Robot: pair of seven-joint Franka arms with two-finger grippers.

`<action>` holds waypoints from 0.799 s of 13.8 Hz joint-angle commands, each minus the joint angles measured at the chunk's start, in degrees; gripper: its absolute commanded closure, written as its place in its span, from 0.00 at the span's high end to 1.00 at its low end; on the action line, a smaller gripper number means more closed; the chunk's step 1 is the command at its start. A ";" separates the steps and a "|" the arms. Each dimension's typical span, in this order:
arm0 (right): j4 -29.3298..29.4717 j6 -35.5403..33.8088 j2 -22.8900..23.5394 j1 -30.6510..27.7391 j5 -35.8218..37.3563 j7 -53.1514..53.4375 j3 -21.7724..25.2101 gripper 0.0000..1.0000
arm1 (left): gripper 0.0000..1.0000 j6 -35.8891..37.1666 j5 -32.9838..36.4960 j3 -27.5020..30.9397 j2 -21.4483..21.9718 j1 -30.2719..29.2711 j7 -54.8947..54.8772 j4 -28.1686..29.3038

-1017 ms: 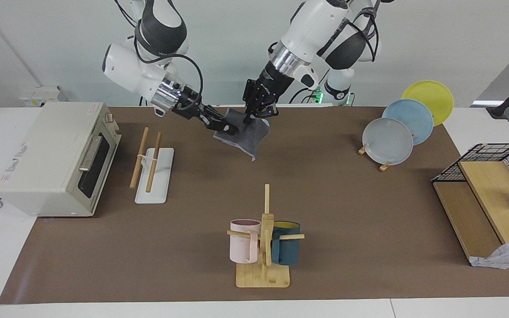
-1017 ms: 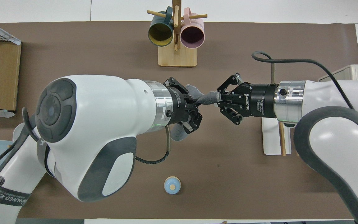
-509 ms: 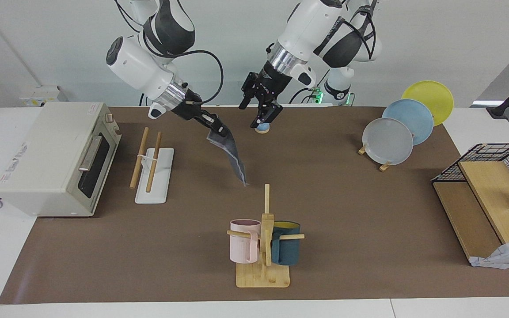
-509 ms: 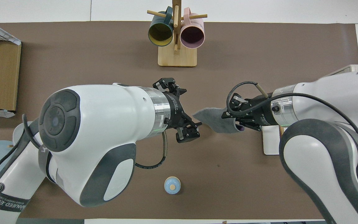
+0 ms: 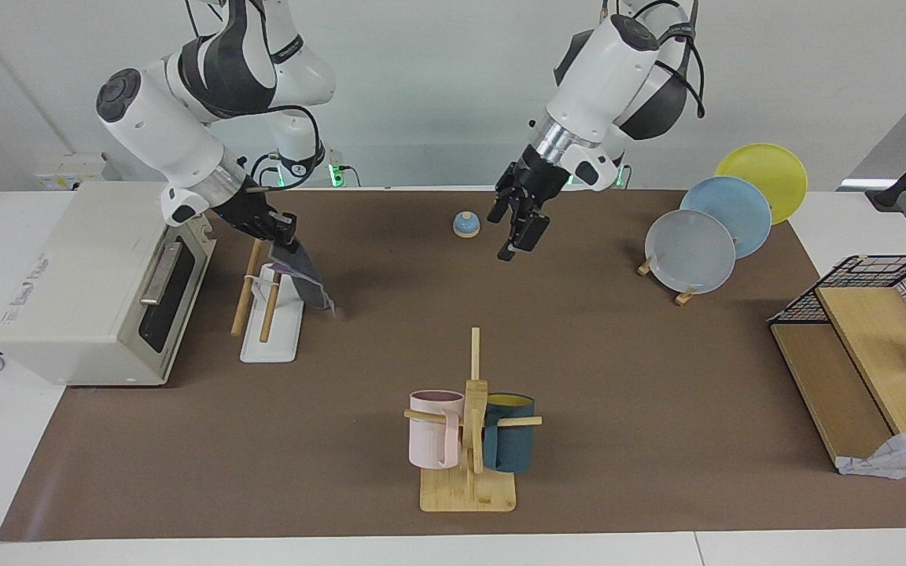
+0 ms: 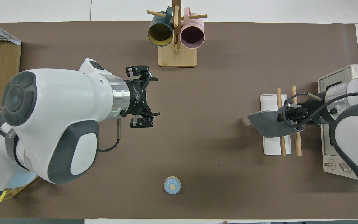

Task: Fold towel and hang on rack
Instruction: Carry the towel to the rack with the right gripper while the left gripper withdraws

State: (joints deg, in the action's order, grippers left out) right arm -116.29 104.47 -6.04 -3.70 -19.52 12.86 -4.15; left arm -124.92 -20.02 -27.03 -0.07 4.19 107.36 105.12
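My right gripper (image 5: 284, 236) pinches the towel (image 5: 305, 277) over the rack (image 5: 268, 303); my left gripper (image 5: 517, 224), jaws wide, holds nothing.

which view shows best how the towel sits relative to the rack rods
The facing view: there the towel hangs from the right gripper beside the rack, its lower edge over the brown mat just past the white base. The overhead view shows the towel covering both rods, but not its height above them.

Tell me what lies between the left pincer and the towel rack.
Only bare brown mat lies between the open left pincer and the rack; the overhead view shows it. The right pincer holds the towel over the rack.
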 commanded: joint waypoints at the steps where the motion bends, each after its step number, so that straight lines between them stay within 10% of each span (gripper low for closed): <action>1: -0.69 -0.76 -1.08 -2.18 4.56 -4.93 -0.69 0.00 | 1.00 4.15 0.16 -0.04 2.18 -5.40 -16.67 1.75; 11: -4.81 0.46 -2.39 -10.27 12.84 -18.48 -0.60 0.00 | 1.00 14.95 10.16 1.88 1.39 -12.62 -64.95 -1.67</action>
State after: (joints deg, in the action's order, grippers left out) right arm -117.98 103.66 -6.25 -12.64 -7.81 -3.66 -4.05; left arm -113.96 -12.59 -26.02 0.34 -7.30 50.68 104.60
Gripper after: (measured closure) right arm 0.978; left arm 0.000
